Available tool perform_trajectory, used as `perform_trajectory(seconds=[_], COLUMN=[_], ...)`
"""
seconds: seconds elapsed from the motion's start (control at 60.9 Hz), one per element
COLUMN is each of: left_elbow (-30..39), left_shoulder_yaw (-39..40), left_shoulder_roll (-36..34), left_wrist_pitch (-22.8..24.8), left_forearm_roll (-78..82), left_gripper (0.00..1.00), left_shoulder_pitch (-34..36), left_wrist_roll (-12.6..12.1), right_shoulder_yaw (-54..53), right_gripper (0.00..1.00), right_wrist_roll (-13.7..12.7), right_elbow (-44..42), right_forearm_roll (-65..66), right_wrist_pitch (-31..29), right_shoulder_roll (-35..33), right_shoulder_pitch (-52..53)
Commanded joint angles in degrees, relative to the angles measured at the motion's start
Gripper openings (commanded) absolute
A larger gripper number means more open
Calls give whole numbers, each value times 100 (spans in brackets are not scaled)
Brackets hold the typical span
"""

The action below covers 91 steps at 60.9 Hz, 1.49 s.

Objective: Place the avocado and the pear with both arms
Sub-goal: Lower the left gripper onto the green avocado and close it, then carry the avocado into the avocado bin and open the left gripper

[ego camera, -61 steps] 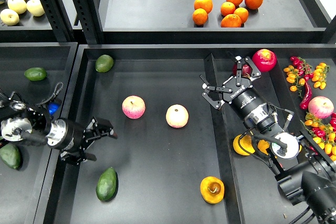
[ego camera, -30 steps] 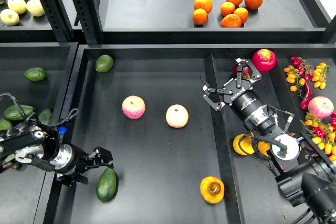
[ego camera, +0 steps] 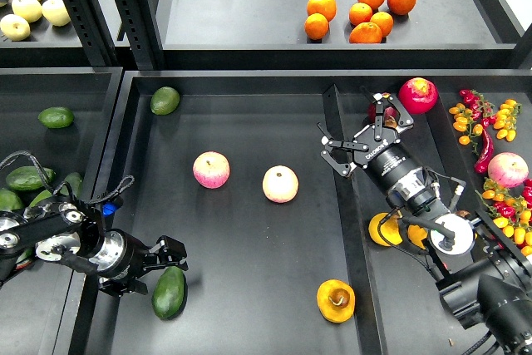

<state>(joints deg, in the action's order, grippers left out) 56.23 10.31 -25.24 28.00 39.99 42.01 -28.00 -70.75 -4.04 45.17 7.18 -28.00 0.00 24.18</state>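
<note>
The avocado (ego camera: 169, 292) is dark green and teardrop-shaped, lying near the front left of the middle tray. The pear (ego camera: 336, 300) is orange-yellow with a brown stem in a dark dimple, at the tray's front right by the divider. My left gripper (ego camera: 160, 267) is open, low over the tray floor, just up and left of the avocado's top end and very close to it. My right gripper (ego camera: 363, 133) is open and empty, held above the divider at the tray's right side, far from the pear.
Two pink-yellow apples (ego camera: 211, 170) (ego camera: 280, 184) lie mid-tray. A lighter green fruit (ego camera: 165, 100) sits at the back left. The raised divider (ego camera: 342, 222) splits off the right bin, which holds orange fruit (ego camera: 383, 229), a red fruit (ego camera: 418, 95) and peppers (ego camera: 482, 126). Oranges (ego camera: 359, 12) are on the shelf.
My left arm has swung down and toward the front, bringing its open gripper from mid-left of the tray to right beside the avocado. The right arm has hardly moved.
</note>
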Motion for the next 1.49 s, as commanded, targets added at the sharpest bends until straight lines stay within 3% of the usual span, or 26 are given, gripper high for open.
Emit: perform_trajectory(seconds=[0.0,0.788,1.297,1.478], left_elbow=[-16,-315,-288,-262], left_shoulder_yaw=[-20,-144,-12,164], left_shoulder_roll=[45,318,335,239], left_wrist_pitch=[0,0,0,0], left_forearm_roll=[17,246,290,290], left_gripper=[98,94,44,39], left_shoulder_pitch=[-44,-114,-97,0], left_wrist_roll=[0,0,0,0], right_shoulder_yaw=[0,0,0,0], right_gripper=[99,99,99,99], right_wrist_roll=[0,0,0,0], right_elbow=[0,9,9,9], right_forearm_roll=[-6,-6,-6,-6], right_wrist_pitch=[0,0,0,0], right_shoulder_roll=[0,0,0,0], right_shoulder_pitch=[-1,-10,-19,-19])
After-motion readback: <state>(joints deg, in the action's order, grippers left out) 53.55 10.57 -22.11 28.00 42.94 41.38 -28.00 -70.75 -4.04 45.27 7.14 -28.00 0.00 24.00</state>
